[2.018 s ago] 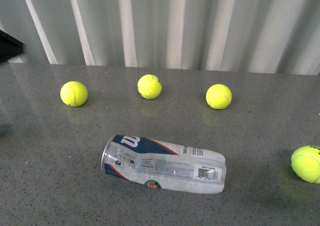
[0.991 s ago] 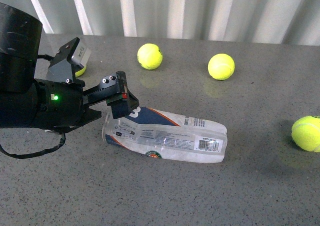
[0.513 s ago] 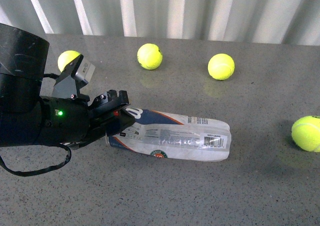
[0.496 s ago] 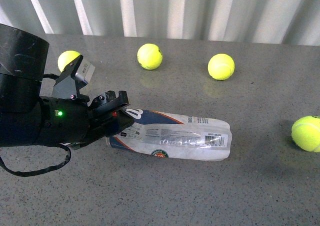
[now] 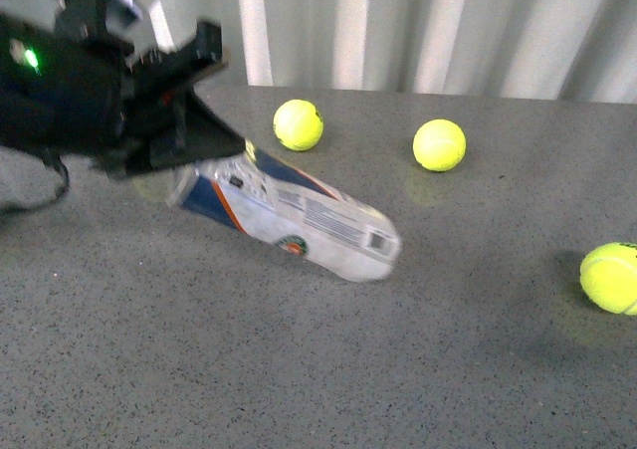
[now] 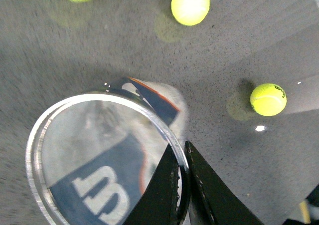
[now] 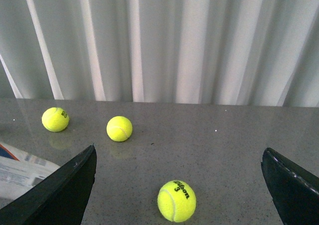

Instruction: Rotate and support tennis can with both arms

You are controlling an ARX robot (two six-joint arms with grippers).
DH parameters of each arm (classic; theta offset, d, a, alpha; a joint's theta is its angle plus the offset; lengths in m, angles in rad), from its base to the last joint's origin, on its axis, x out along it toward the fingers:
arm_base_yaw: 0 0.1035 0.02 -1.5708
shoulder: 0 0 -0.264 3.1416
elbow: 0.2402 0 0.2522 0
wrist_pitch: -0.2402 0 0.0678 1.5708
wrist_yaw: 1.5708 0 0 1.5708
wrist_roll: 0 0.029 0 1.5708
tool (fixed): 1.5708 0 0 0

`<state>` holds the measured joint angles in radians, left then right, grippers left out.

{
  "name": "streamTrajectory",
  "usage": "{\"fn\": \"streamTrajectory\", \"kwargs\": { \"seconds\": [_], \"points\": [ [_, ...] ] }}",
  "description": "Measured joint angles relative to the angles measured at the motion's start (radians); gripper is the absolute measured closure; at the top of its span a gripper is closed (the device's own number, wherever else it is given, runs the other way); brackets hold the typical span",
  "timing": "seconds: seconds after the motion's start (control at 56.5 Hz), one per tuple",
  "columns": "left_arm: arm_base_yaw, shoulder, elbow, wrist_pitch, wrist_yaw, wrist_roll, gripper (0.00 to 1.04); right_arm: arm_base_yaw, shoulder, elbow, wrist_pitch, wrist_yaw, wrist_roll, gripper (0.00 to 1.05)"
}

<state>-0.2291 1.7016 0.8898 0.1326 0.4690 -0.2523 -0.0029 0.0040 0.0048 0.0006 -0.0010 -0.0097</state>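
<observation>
4 tennis balls are out on the grey table (image 5: 418, 369), 1 of them hidden behind the left arm in the front view. Of the other 3, the left ball (image 5: 298, 124) sits just beyond the tennis can (image 5: 299, 220), and the middle ball (image 5: 439, 144) is further right along the back. The right ball (image 5: 609, 278) lies well apart at the table's right edge. A white pleated curtain (image 5: 448, 21) closes off the rear.

The can lies slantwise across the middle of the table, and it is tilted. Its metal-rimmed end is up high at the left and its far end is down by the table surface. In the front view the bulk of the left arm (image 5: 70, 91) covers that rim end, so the grip itself is hidden there and the picture is blurred.

The left wrist view settles it. The left gripper (image 6: 180, 180) has its 2 black fingers (image 6: 164, 185) pinched on the can's wall at the rim, 1 inside and 1 outside. The white W shows through the clear plastic. The arm comes in from the upper left with a green light (image 5: 32, 59) glowing on its housing, and the gripper slants down to the can.

Over to the right wrist view. The right gripper (image 7: 178, 152) is spread wide and grasps nothing, low over the table. The right ball is close in front of it and 2 more lie further back. A corner of the can's label shows beside 1 finger, apart from it.
</observation>
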Motion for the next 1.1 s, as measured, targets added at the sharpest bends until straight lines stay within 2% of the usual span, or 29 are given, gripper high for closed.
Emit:
{"fn": "streamTrajectory", "kwargs": {
  "seconds": [0.106, 0.23, 0.319, 0.389, 0.513, 0.584, 0.673, 0.85, 1.097],
  "points": [
    [-0.024, -0.136, 0.193, -0.329, -0.042, 0.333, 1.01, 0.0, 0.0, 0.0, 0.0, 0.0, 0.0, 0.07],
    [-0.07, -0.173, 0.406, -0.616, -0.075, 0.653, 1.01, 0.0, 0.0, 0.0, 0.0, 0.0, 0.0, 0.07],
    [-0.098, -0.172, 0.51, -0.766, -0.117, 0.825, 1.01, 0.0, 0.0, 0.0, 0.0, 0.0, 0.0, 0.07],
    [-0.126, -0.166, 0.572, -0.89, -0.169, 1.028, 1.01, 0.0, 0.0, 0.0, 0.0, 0.0, 0.0, 0.07],
    [-0.177, -0.126, 0.632, -1.064, -0.188, 1.258, 1.01, 0.0, 0.0, 0.0, 0.0, 0.0, 0.0, 0.07],
    [-0.2, -0.101, 0.636, -1.078, -0.234, 1.321, 1.01, 0.0, 0.0, 0.0, 0.0, 0.0, 0.0, 0.07],
    [-0.225, -0.063, 0.627, -1.019, -0.3, 1.369, 1.01, 0.0, 0.0, 0.0, 0.0, 0.0, 0.0, 0.07],
    [-0.271, -0.019, 0.561, -0.922, -0.311, 1.376, 1.01, 0.0, 0.0, 0.0, 0.0, 0.0, 0.0, 0.07],
    [-0.297, 0.021, 0.525, -0.911, -0.323, 1.404, 1.01, 0.0, 0.0, 0.0, 0.0, 0.0, 0.0, 0.07]
  ]
}}
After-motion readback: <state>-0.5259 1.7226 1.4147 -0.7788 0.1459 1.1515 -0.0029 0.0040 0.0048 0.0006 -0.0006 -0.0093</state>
